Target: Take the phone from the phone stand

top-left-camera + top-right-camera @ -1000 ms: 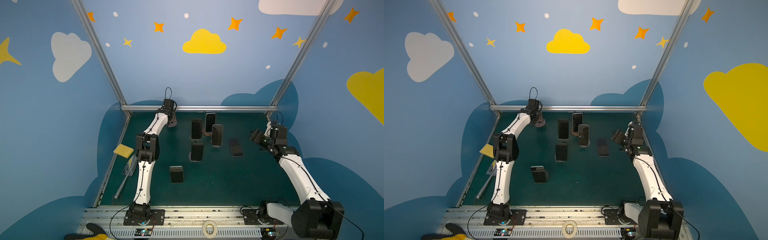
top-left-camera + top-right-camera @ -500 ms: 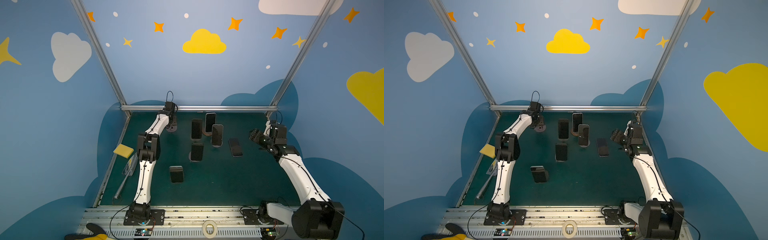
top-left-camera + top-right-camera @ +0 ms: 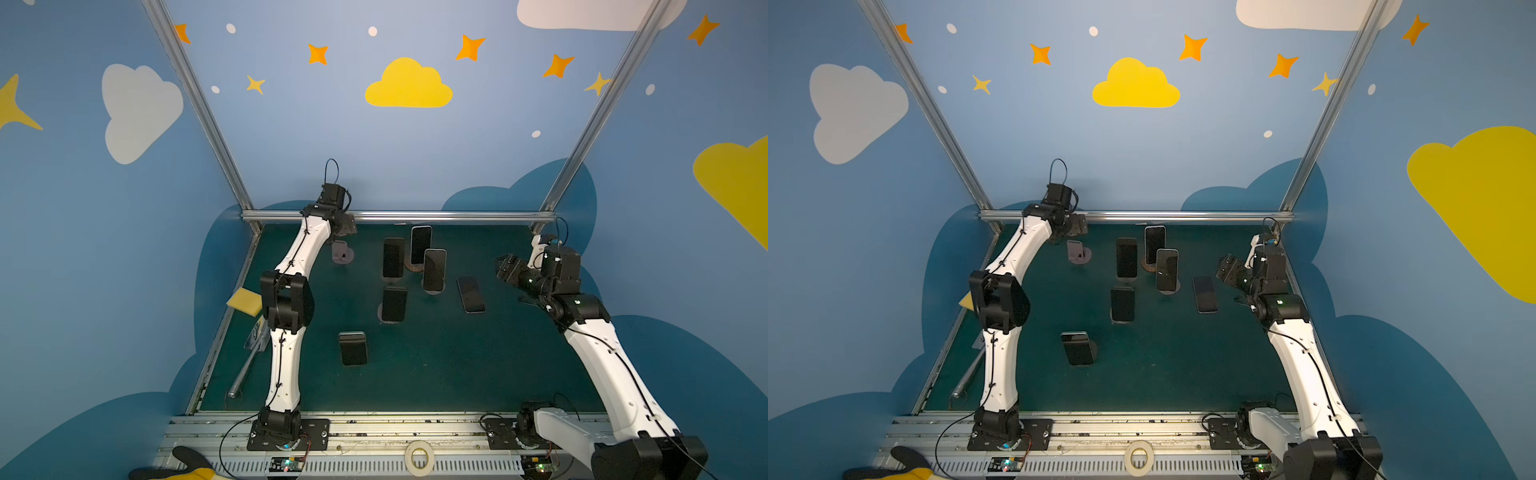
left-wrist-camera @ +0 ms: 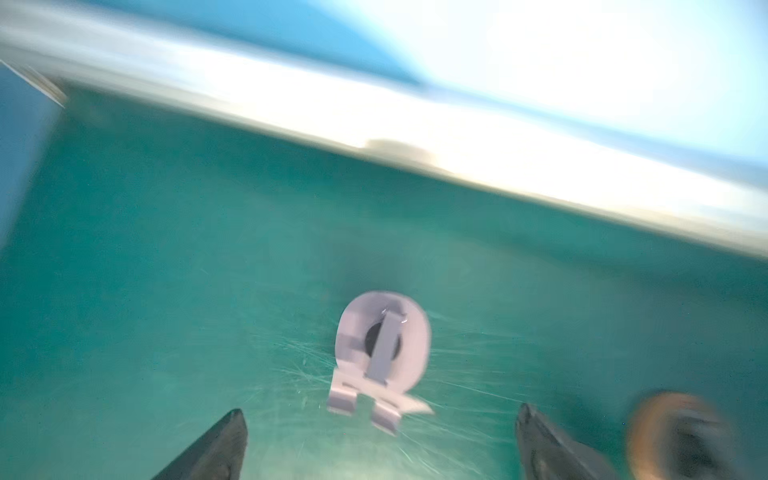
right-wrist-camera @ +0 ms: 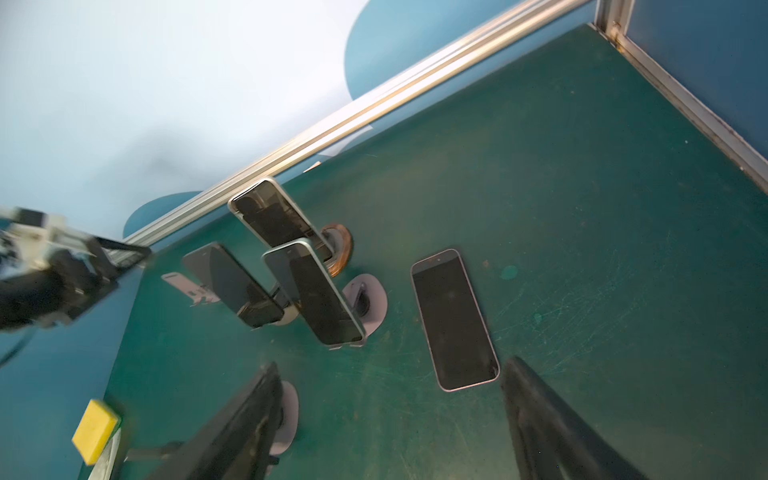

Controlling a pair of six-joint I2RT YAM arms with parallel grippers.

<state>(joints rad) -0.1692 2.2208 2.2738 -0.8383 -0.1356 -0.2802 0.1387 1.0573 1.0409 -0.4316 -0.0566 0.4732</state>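
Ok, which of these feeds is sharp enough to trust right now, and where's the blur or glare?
Left wrist view: motion-smeared throughout, wall blown out white, though the empty grey stand and the open left pincer still read. Right wrist view: centre crisp, flat phone clear, left edge blurred. Both top views: sharp, evenly lit, frame rails bowed by the wide lens, small glints on the upright phones.

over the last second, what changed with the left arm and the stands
The left gripper set the empty grey stand down at the back left of the mat and let go; its jaws now stand open above it. The right gripper stayed open and empty, and the phone lying flat and the phones on stands did not move.
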